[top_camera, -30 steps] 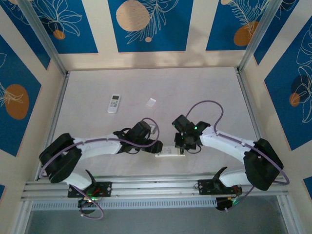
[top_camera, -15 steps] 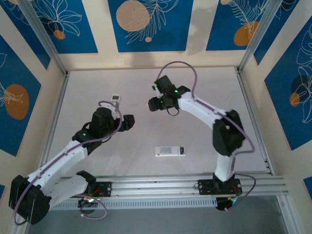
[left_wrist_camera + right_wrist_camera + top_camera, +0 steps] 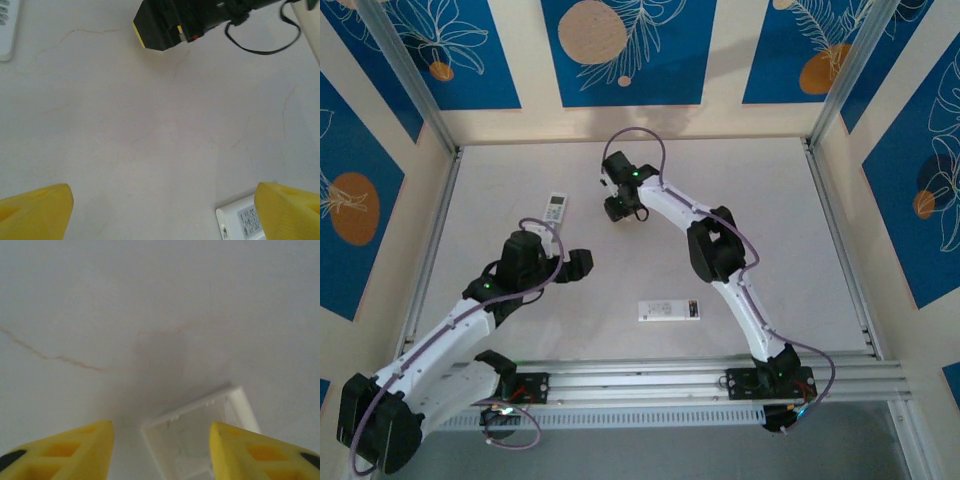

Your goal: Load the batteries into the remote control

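A white remote control (image 3: 666, 310) with a printed label and a dark patch at its right end lies near the front of the table; its corner shows in the left wrist view (image 3: 239, 223). The batteries are that dark patch. My left gripper (image 3: 580, 264) hovers left of that remote, jaws wide open on bare table (image 3: 162, 212). My right gripper (image 3: 617, 208) reaches to the far middle of the table. It is open (image 3: 160, 450) and straddles a small white plastic cover (image 3: 192, 445) that lies flat on the table, hollow side up.
A second small white remote (image 3: 556, 211) lies at the far left, its edge visible in the left wrist view (image 3: 7, 27). The right arm's black wrist (image 3: 170, 20) hangs close beyond the left gripper. Aluminium rails (image 3: 435, 240) border the table.
Both grippers have left the labelled remote near the front. The right arm swung out to the far middle and came down over the white cover. The left gripper opened wider and moved up and left lately.
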You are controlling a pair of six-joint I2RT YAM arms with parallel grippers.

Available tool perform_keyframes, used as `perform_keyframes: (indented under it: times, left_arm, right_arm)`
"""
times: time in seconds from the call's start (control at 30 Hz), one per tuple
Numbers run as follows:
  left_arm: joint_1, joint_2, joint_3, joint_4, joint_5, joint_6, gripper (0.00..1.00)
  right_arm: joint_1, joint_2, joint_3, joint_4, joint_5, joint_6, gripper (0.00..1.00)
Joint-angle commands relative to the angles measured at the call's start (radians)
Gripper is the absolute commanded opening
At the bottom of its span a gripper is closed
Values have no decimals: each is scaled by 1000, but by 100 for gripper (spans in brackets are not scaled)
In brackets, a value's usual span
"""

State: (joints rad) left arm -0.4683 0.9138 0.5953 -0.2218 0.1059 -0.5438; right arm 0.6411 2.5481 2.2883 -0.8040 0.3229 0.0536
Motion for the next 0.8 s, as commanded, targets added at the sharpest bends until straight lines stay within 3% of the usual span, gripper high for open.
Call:
perform_keyframes:
  times: [0.0, 0.23, 0.43, 0.5, 0.63, 0.77]
  left_arm:
    - [10, 2, -5, 1, 30, 7, 94]
    - [13, 27, 4, 23, 46, 7, 94]
    - [52, 56, 55, 63, 100, -32, 94]
    - [84, 91, 99, 85, 158, -64, 94]
    - [99, 193, 241, 107, 289, -106, 93]
    - [97, 327, 399, 108, 440, -160, 84]
  right_arm:
    - [21, 44, 47, -101, 72, -47, 44]
    - [30, 27, 24, -93, 93, -75, 4]
    - [-16, -146, -28, -85, -88, -2, 0]
    - [-37, -315, -214, 31, -174, 31, 0]
    - [-49, -721, -785, 496, -321, 18, 0]
    - [-6, -1015, -1215, 895, -403, -147, 0]
